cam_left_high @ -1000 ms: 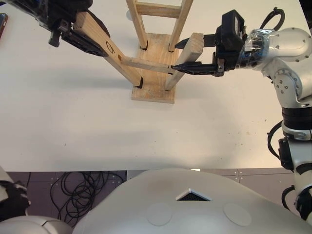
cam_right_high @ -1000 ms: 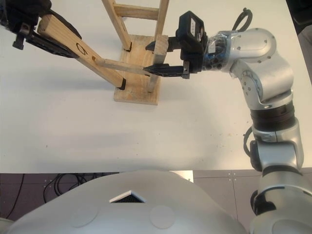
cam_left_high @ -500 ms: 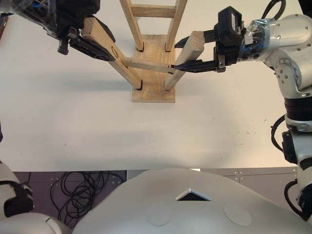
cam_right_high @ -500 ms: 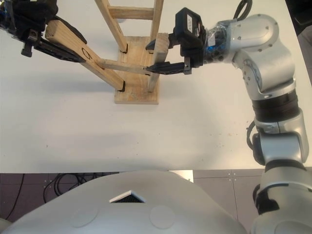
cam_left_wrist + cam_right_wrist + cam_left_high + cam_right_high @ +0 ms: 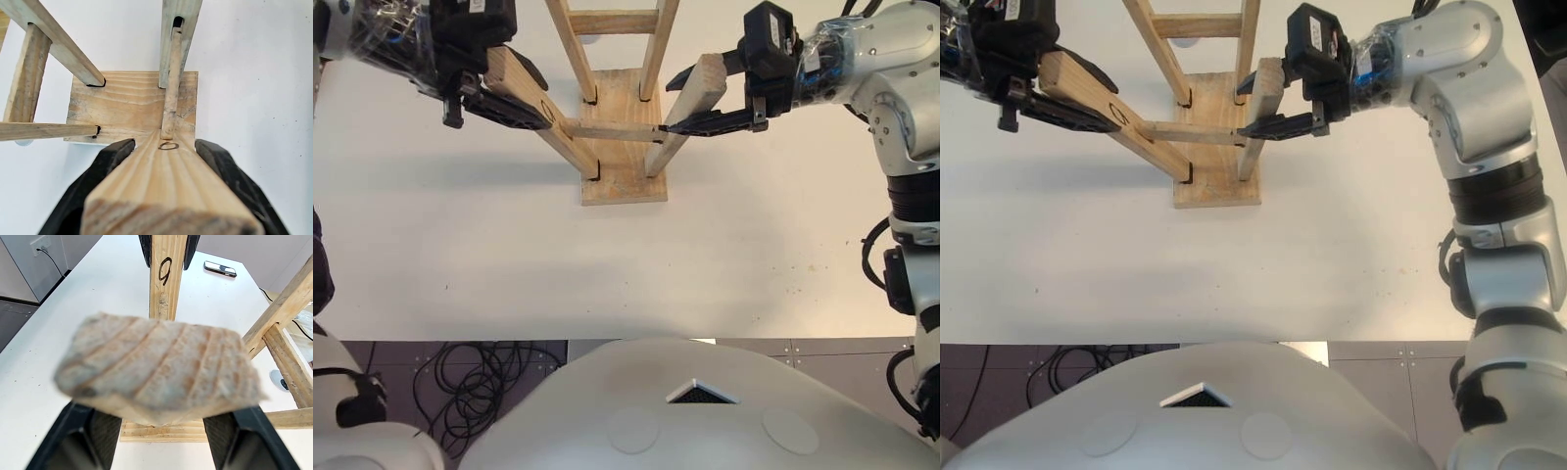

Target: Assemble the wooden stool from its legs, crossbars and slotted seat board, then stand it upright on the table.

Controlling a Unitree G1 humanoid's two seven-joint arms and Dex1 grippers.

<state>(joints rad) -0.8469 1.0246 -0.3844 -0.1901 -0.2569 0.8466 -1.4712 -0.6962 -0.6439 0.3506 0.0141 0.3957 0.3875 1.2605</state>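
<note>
— Both sides are gripped: left claw (image 5: pixel 536 98) clamps the left leg (image 5: pixel 570 145), right claw (image 5: pixel 670 106) the right leg (image 5: pixel 663 154), crossbar (image 5: pixel 612 130) bridging between them.
— Seating step, then. Board (image 5: pixel 625 189) lies below both claws; next, I'd press both legs squarely into its slots (image 5: pixel 593 174).

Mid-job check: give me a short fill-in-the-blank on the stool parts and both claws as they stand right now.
The seat board lies flat on the ___. ___ legs stand up from its slots. The left claw and right claw are each shut on one ___. A thin ___ runs between those two legs.
Missing: table; four; leg; crossbar.
</note>
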